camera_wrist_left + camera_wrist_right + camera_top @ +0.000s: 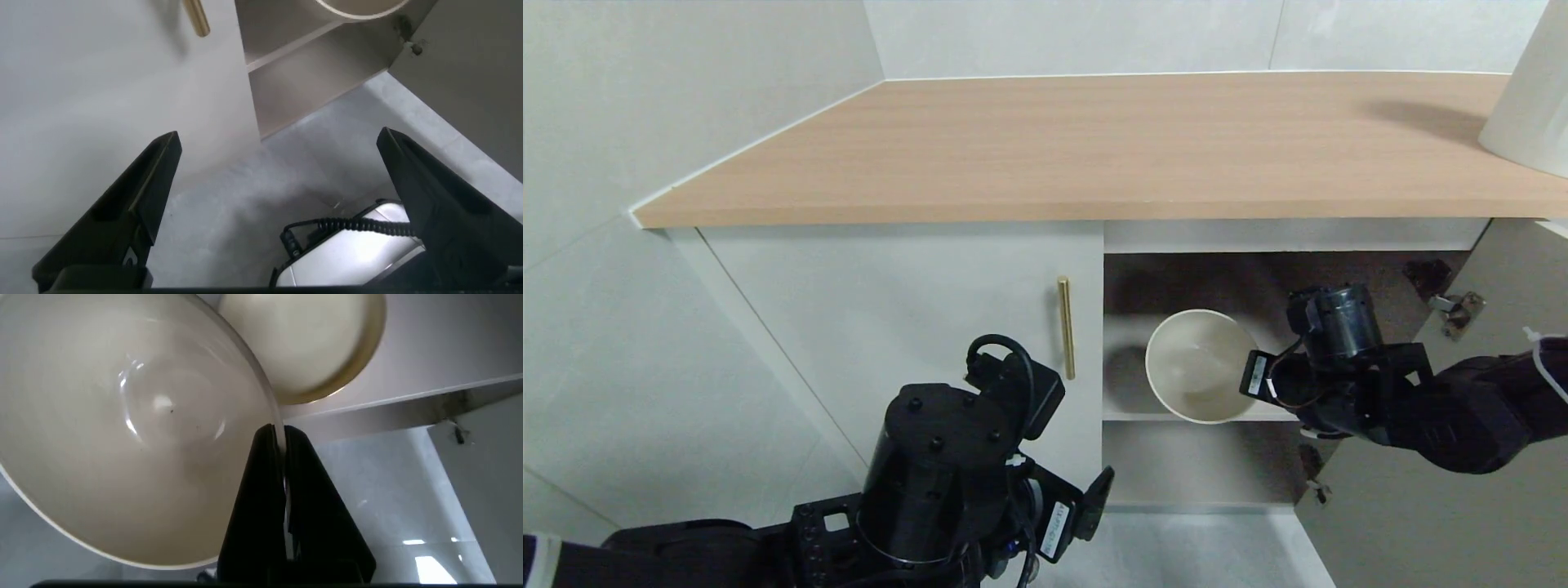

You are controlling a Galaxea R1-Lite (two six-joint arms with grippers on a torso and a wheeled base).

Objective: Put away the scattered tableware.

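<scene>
The right gripper (1252, 382) is clamped on the right-hand rim of a cream, round, glossy ceramic bowl (1197, 376), with 1 black finger (274, 506) lying along the inside wall and the rim pinched narrowly between the pair. The bowl hangs tilted from that gripper, its open side facing up and outward. It sits at the mouth of the open cabinet compartment, level with the white inner shelf (1125, 415), whose front edge runs just under the bowl. In the right wrist view, a 2nd cream round dish (315, 343) rests on the shelf just past the held bowl's rim (139, 433), partly covered by it. Whether the 2 touch cannot be told.

To the right of this gripper stands the swung-open grey cabinet door (1421, 531). To its left, beyond the bowl, is the closed white cabinet door (890, 310) with its slim brass bar handle (1065, 327). Above runs the light wooden countertop (1094, 147), carrying a tall white container (1531, 98) at its right end.

The left gripper (1082, 506) hangs low, below the brass handle. Its 2 black fingers (131, 204) are spread wide with nothing between them, over the grey floor (270, 188).
</scene>
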